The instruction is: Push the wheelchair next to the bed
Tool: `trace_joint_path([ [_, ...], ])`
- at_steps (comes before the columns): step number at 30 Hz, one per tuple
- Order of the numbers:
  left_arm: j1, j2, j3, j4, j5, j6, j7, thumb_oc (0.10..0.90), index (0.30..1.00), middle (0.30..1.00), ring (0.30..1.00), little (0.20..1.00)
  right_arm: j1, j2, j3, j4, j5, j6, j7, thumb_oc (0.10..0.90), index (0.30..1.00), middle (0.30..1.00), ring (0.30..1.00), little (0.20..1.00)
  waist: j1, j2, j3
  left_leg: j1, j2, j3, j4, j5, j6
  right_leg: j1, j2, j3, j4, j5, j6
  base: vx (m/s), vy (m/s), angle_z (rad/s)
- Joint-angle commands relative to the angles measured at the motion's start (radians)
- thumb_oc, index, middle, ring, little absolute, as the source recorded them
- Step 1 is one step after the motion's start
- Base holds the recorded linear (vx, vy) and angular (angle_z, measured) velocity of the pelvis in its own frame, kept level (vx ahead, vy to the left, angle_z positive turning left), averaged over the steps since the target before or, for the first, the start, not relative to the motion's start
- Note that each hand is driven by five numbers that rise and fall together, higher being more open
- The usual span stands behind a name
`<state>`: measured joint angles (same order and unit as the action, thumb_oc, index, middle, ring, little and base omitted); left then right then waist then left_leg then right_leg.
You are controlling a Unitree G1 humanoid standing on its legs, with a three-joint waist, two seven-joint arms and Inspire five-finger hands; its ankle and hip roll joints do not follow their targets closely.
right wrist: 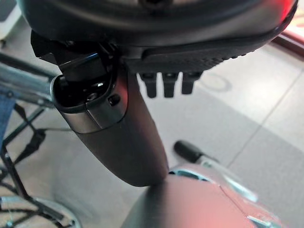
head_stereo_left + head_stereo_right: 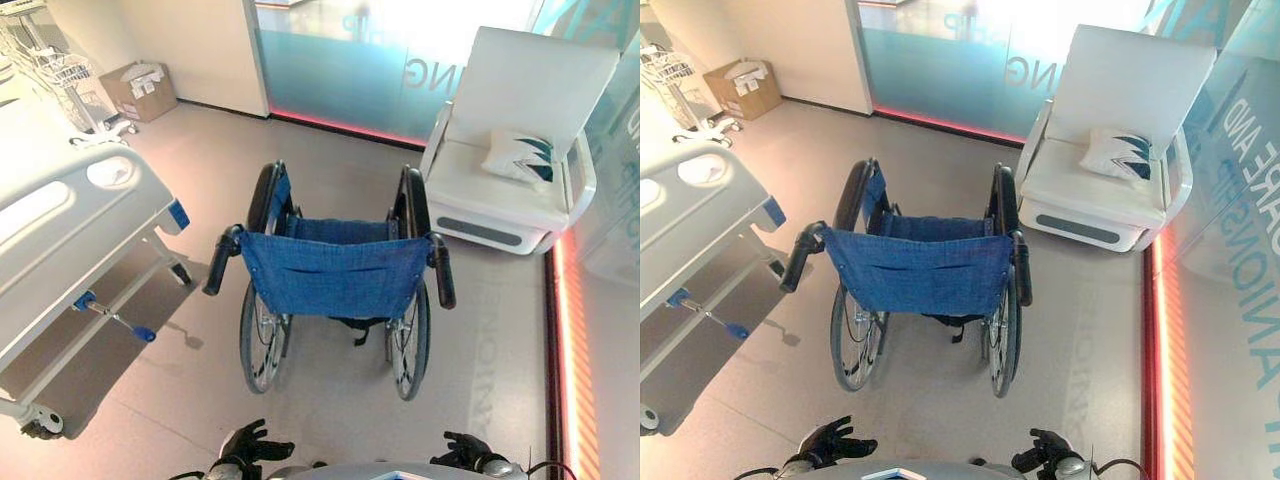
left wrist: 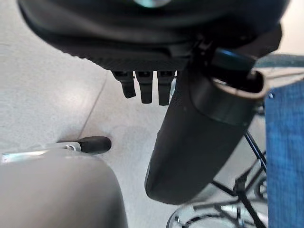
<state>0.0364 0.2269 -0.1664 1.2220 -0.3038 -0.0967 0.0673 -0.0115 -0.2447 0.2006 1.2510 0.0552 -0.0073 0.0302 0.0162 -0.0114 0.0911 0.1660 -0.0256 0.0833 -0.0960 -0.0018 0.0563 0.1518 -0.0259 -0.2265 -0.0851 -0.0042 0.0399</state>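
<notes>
Left eye view: wheelchair (image 2: 335, 275) stands ahead, back toward me, handles reachable, bed (image 2: 70, 230) at my left. My left hand (image 2: 250, 443) and right hand (image 2: 462, 450) hang low, fingers loosely spread, empty, short of the handles.

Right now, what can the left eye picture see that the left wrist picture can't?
The left eye view alone takes in the whole wheelchair, the white bed on its left, the white armchair with a cushion, and a cardboard box. The left wrist view alone gives a close look at the left robot hand, its fingers straight, holding nothing. Both show the blue seat back and the grey floor.
</notes>
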Motion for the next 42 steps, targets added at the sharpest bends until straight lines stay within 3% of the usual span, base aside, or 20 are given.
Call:
trace_joint_path([
  [1,-0.075,0.032,0.027,0.045,-0.031,-0.026,0.044,0.800,0.900,0.900,0.900,0.900,-0.052,-0.025,-0.021,0.038,0.072,-0.023,-0.033,0.800,0.900,0.900,0.900,0.900,0.001,0.004,0.004,-0.003,-0.036,0.036,0.023,-0.014,-0.012,-0.023,0.005,0.015,0.082,0.005,0.018,0.00,0.000,0.00],
  [8,-0.083,0.122,0.110,0.030,-0.061,-0.020,0.070,0.800,0.900,0.900,0.900,0.900,-0.056,-0.112,-0.120,0.020,0.138,0.009,-0.031,0.800,0.900,0.900,0.900,0.900,-0.006,0.007,0.010,0.002,-0.031,0.037,0.018,-0.013,-0.016,-0.022,0.008,0.027,0.073,0.010,0.021,0.00,0.000,0.00],
  [10,-0.107,0.240,0.206,0.015,-0.107,0.002,0.060,0.800,0.900,0.900,0.900,0.900,-0.070,-0.219,-0.218,0.039,0.167,0.024,-0.001,0.800,0.900,0.900,0.900,0.900,-0.010,0.009,0.004,0.005,-0.026,0.044,0.009,-0.013,-0.020,-0.020,0.010,0.029,0.064,0.015,0.025,0.00,0.000,0.00],
  [15,-0.138,0.329,0.259,0.013,-0.143,-0.006,0.060,0.800,0.900,0.900,0.900,0.900,-0.100,-0.306,-0.276,0.049,0.192,0.033,-0.016,0.800,0.900,0.900,0.900,0.900,-0.011,0.008,-0.002,0.006,-0.023,0.052,0.009,-0.018,-0.024,-0.018,0.009,0.029,0.054,0.021,0.029,0.00,0.000,0.00],
  [16,-0.162,0.373,0.273,0.014,-0.154,-0.013,0.064,0.800,0.900,0.900,0.900,0.900,-0.126,-0.356,-0.291,0.052,0.188,0.057,-0.022,0.800,0.900,0.900,0.900,0.900,-0.013,0.008,-0.005,0.008,-0.021,0.057,0.009,-0.020,-0.025,-0.018,0.008,0.031,0.051,0.024,0.031,0.00,0.000,0.00],
  [21,-0.237,0.465,0.223,0.001,-0.079,-0.041,0.114,0.800,0.900,0.900,0.900,0.900,-0.219,-0.461,-0.275,0.042,0.224,0.045,-0.082,0.800,0.900,0.900,0.900,0.900,-0.015,0.009,-0.007,0.013,-0.018,0.064,0.009,-0.025,-0.024,-0.016,0.010,0.041,0.048,0.025,0.031,0.00,0.000,0.00],
  [24,-0.316,0.540,0.190,-0.060,-0.103,-0.018,0.140,0.800,0.900,0.900,0.900,0.900,-0.309,-0.521,-0.242,-0.044,0.277,0.035,-0.139,0.800,0.900,0.900,0.900,0.900,-0.016,0.012,-0.008,0.014,-0.016,0.069,0.009,-0.027,-0.027,-0.013,0.012,0.048,0.043,0.028,0.031,0.00,0.018,-0.08],
  [29,-0.373,0.599,0.194,-0.240,-0.163,-0.001,0.164,0.800,0.900,0.900,0.900,0.900,-0.369,-0.553,-0.230,-0.261,0.370,0.041,-0.246,0.800,0.900,0.900,0.900,0.900,-0.016,0.011,-0.005,0.010,-0.016,0.066,0.009,-0.027,-0.031,-0.013,0.012,0.052,0.037,0.030,0.032,0.00,0.008,-0.05],
  [34,-0.399,0.620,0.251,-0.524,-0.275,0.026,0.156,0.800,0.900,0.900,0.900,0.900,-0.398,-0.555,-0.233,-0.626,0.460,0.072,-0.339,0.800,0.900,0.900,0.900,0.900,-0.015,0.011,0.004,-0.001,-0.017,0.058,0.009,-0.022,-0.034,-0.019,0.011,0.056,0.035,0.031,0.031,0.00,0.000,0.00],
  [39,-0.408,0.601,0.286,-0.698,-0.321,0.013,0.106,0.800,0.900,0.900,0.900,0.900,-0.421,-0.516,-0.263,-0.828,0.512,0.069,-0.331,0.800,0.900,0.900,0.900,0.900,-0.016,0.012,0.004,-0.001,-0.017,0.052,0.009,-0.023,-0.034,-0.013,0.012,0.058,0.030,0.027,0.029,0.00,0.000,0.00],
  [42,-0.393,0.596,0.307,-0.836,-0.340,-0.033,0.071,0.800,0.900,0.900,0.900,0.900,-0.409,-0.469,-0.290,-0.956,0.607,0.037,-0.285,0.800,0.900,0.900,0.900,0.900,-0.015,0.014,0.001,-0.001,-0.017,0.052,0.009,-0.025,-0.033,-0.010,0.011,0.055,0.029,0.023,0.028,0.00,0.000,0.00],
])
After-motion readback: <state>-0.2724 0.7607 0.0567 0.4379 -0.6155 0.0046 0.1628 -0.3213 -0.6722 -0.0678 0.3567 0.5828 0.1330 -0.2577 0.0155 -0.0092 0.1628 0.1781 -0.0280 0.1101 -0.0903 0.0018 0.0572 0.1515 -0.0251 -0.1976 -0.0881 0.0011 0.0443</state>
